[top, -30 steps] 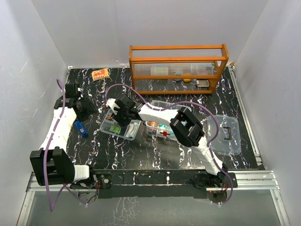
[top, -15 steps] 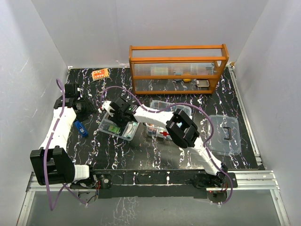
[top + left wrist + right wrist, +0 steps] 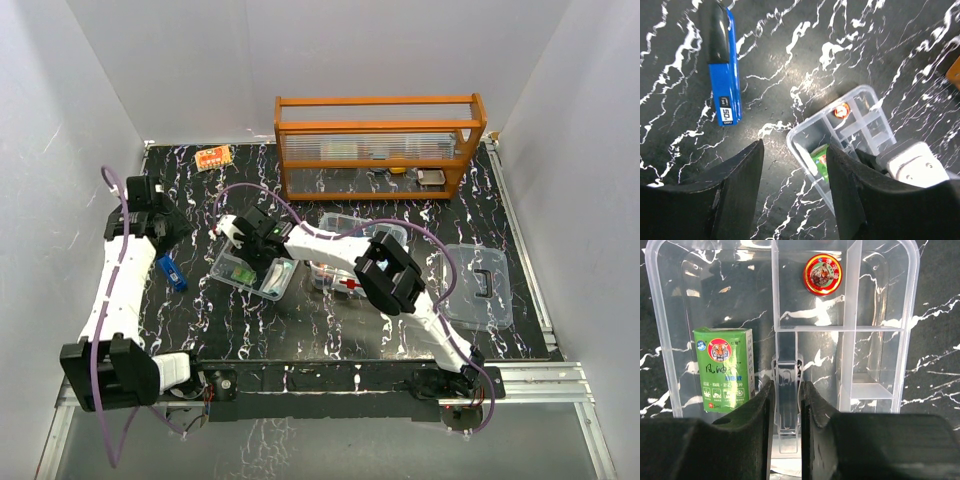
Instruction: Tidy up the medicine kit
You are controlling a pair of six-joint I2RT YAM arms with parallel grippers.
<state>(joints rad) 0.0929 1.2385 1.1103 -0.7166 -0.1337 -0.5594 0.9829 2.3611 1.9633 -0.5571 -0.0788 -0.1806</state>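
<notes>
On the far left, left arm: we see it run from its base up the left edge of the tabletop (image 3: 330, 330), wrist bent down toward the surface.
Left pincer (image 3: 795, 150): released, its fingers stand well apart with nothing between them; it hovers above the bare tabletop left of the divided tray.
Blue and black bar (image 3: 725, 65): it lies flat on the tabletop, left of the tray and apart from it; we cannot tell what tool it is.
Orange packet (image 3: 213, 157): it lies near the far left corner, well apart from everything else.
Divided tray (image 3: 715, 295): clear plastic, it sits left of centre, just beside the box.
Tray contents: a green carton (image 3: 722, 370) lies flat in the long left compartment; a round red tin (image 3: 822, 274) lies in the middle compartment at the far end, as the right wrist view frames it.
Right arm: we see its elbow raised over the box and its forearm reaching left, down into the tray.
Right pincer (image 3: 787, 390): clenched on the tray's clear central tab.
Medicine box (image 3: 350, 284): clear, red cross on its near side, at centre; it holds small coloured packs that we cannot make out.
Orange rack (image 3: 380, 140): it stands at the far edge, behind the box.
Lid (image 3: 465, 300): clear, with a handle; it lies flat to the right of the box.
</notes>
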